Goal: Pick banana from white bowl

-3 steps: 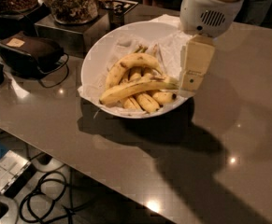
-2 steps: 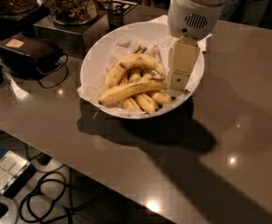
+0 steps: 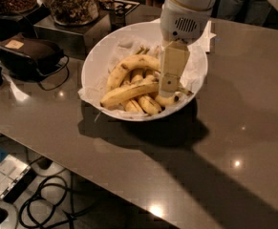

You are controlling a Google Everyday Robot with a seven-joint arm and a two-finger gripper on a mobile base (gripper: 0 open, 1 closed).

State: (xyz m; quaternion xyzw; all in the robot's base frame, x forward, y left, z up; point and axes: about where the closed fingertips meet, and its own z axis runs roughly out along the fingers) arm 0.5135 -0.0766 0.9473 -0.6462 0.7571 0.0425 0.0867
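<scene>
In the white bowl (image 3: 91, 61), on crumpled paper towel (image 3: 196, 68), the banana (image 3: 128, 93) is laid across the shorter bananas (image 3: 130, 65). The gripper (image 3: 169, 84) is positioned at its right end, seemingly touching it. Its opening, and whether anything is grasped, cannot be told.

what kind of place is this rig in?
Likely an office snack counter: snack jars, a white bowl of bananas on a grey countertop. The gripper hangs over the bowl's bananas.
</scene>
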